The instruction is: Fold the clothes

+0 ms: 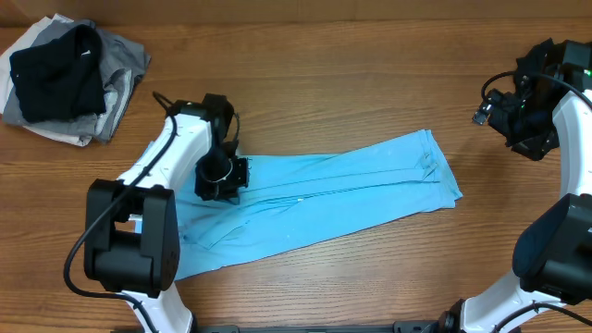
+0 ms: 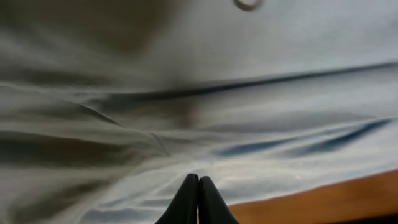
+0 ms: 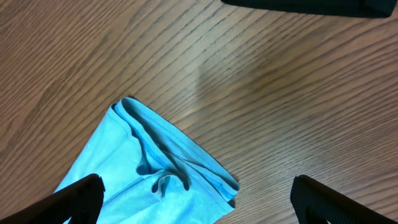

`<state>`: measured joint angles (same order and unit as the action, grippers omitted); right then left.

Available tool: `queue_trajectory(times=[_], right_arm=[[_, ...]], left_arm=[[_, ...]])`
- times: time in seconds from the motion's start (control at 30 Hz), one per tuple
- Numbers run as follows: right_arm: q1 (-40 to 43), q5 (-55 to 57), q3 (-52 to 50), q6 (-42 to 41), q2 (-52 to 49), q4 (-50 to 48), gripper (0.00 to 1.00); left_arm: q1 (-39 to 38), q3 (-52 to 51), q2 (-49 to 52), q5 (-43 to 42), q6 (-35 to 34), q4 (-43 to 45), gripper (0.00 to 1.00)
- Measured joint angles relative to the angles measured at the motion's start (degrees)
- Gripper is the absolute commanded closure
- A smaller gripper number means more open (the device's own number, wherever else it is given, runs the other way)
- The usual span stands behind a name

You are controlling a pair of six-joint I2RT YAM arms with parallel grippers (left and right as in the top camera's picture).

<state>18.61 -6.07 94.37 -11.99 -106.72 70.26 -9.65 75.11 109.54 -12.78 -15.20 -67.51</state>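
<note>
**Lengthwise-folded light blue T-shirt (image 1: 342,190), pinch at the left end**
Long band of cloth across the middle of the worktop (image 1: 370,55), slanting from the near left toward the right edge. Tightly clenched left gripper (image 1: 220,176) over the band's left part; cloth between the tips not discernible. Fully released right gripper (image 1: 518,111) near the right edge, clear of the cloth. Spare pile of garments (image 1: 69,83) at the far left corner. Before lifting, confirm a pinch through all layers; carry low and straight, hems aligned.

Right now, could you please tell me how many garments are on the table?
4: light blue soft T-shirt centre; black garment, grey garment, white garment heaped far-left; others may be hidden.
</note>
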Motion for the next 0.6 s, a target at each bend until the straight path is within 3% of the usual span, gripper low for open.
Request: queue_trajectory(times=[0.3, 0.6], right_arm=[[0.00, -1.36, 0.00, 0.00, -0.02, -0.39, 0.00], [0.00, -2.71, 0.00, 0.00, -0.02, -0.92, 0.00]], left_arm=[[5.70, -3.76, 0.00, 2.29, -1.01, 2.80, 0.96], [6.62, -9.25, 0.00, 4.02, -2.05, 7.34, 0.94]])
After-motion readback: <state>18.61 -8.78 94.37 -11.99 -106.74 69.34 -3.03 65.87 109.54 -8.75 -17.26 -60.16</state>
